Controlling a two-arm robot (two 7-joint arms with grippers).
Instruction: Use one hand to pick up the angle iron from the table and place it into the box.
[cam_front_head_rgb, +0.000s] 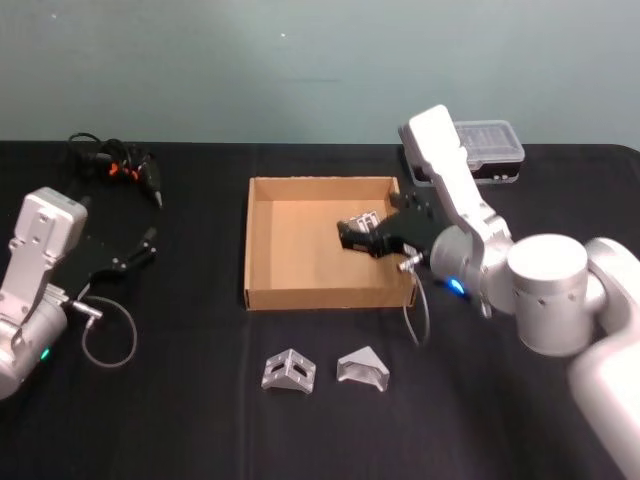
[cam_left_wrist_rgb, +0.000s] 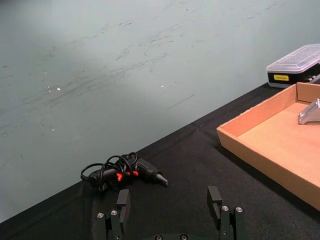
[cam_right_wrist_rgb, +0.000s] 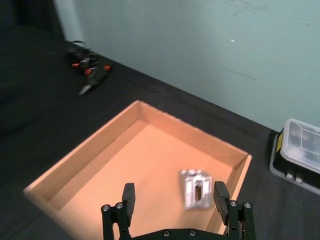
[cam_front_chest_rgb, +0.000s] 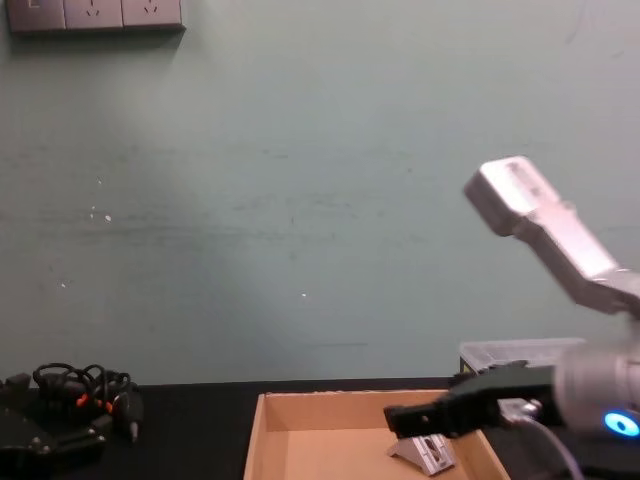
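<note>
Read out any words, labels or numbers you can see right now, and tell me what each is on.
The yellow label on the plastic case: dark print, too small to read.
The wall sockets: no legible marking.
The box, the angle iron in it and the right gripper open above it: no print visible.
Nothing can be quoted.

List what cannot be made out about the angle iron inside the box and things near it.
Angle iron in the box: blurred in the right wrist view; resting or falling, cannot tell.
Head view: the open right pincer hides part of it.
Plastic case: cut off by the left wrist view's edge; label too small.
</note>
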